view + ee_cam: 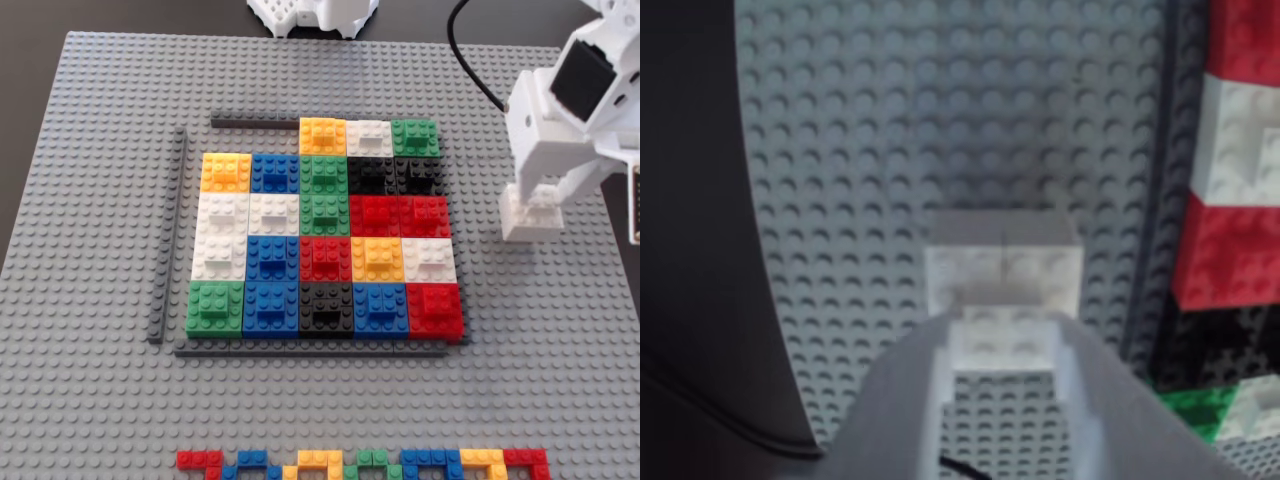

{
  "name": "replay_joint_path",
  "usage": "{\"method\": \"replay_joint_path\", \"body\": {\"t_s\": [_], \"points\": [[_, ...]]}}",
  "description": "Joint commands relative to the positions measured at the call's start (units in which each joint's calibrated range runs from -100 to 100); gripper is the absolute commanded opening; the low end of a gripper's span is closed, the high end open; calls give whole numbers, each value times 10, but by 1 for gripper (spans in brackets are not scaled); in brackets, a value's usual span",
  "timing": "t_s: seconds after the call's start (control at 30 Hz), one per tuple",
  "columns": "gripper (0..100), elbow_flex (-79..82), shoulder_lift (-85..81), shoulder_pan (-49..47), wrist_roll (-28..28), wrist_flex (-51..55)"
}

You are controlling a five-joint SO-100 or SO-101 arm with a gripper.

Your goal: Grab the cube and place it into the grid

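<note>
Grey studded baseplate (90,400) fills most of your fixed view, with dark tabletop showing beyond its far edge. On it you have the grid (325,240), a patchwork of red, blue, green, yellow, black and white blocks edged by thin dark-grey strips (168,235); its top-left cell is bare. A row of small coloured bricks (365,463) runs along the bottom edge. Right of the grid, well apart from it, your white gripper (535,200) stands over the cube (530,215), which is held just above the baseplate.

Your wrist view puts the cube (1002,285) dead centre, with the gripper (1005,335) fingers closed narrowly against the sides of its raised top brick. The grid's red, white and black blocks (1240,200) line the right edge.
</note>
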Motion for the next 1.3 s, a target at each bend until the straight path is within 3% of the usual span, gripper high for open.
{"method": "replay_joint_path", "body": {"t_s": [0.0, 0.47, 1.27], "points": [[4, -8, -137, 8, 13, 16], [4, 213, -409, 51, 57, 26], [4, 630, -649, 359, 203, -27]]}}
